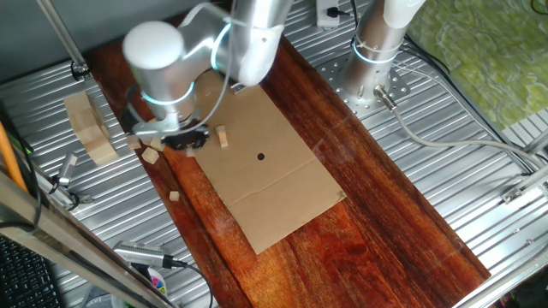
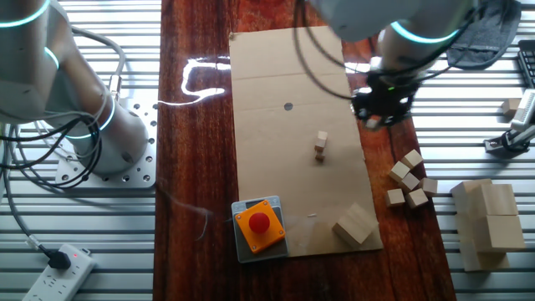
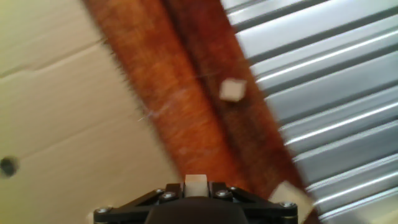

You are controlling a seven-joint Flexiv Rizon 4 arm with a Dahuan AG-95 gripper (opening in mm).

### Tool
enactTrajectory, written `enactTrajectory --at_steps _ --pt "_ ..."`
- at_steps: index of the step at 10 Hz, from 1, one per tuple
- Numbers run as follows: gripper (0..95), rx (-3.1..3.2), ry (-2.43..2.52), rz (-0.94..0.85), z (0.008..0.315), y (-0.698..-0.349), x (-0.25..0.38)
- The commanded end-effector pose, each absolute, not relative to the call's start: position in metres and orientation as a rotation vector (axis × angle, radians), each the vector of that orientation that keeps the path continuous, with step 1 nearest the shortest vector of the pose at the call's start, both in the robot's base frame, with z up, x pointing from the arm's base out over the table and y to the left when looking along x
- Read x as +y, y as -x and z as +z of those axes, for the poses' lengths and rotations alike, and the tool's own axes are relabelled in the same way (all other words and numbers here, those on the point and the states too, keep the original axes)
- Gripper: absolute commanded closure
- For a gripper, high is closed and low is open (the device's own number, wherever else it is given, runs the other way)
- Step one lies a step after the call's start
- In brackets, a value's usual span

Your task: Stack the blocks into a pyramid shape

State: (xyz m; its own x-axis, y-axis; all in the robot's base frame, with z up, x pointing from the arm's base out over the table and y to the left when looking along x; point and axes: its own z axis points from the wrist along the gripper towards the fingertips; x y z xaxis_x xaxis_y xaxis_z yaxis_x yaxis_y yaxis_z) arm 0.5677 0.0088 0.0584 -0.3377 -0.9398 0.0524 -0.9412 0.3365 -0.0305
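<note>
- Blocks: two sit stacked (image 2: 321,145) on the cardboard sheet (image 2: 267,75), loose blocks (image 2: 409,178) wait beside it, so most of the pyramid is left
- Gripper (image 3: 195,185) clamps one small block (image 3: 195,183) above the wooden board (image 2: 196,167)

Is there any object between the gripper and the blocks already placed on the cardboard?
Nothing visible. The gripper is above the cardboard's right edge, and only bare cardboard lies between it and the two blocks there. The loose blocks lie off to the side.
</note>
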Motion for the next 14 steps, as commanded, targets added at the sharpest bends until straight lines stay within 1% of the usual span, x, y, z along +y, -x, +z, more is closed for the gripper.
enactTrajectory --at_steps 1,6,14 --pt "95.0 -2.561 -1.787 0.071 0.06 -0.551 0.007" --pt "95.0 -2.557 -1.801 0.085 0.06 -0.525 0.006" --pt "95.0 -2.551 -1.809 0.116 0.056 -0.501 0.005"
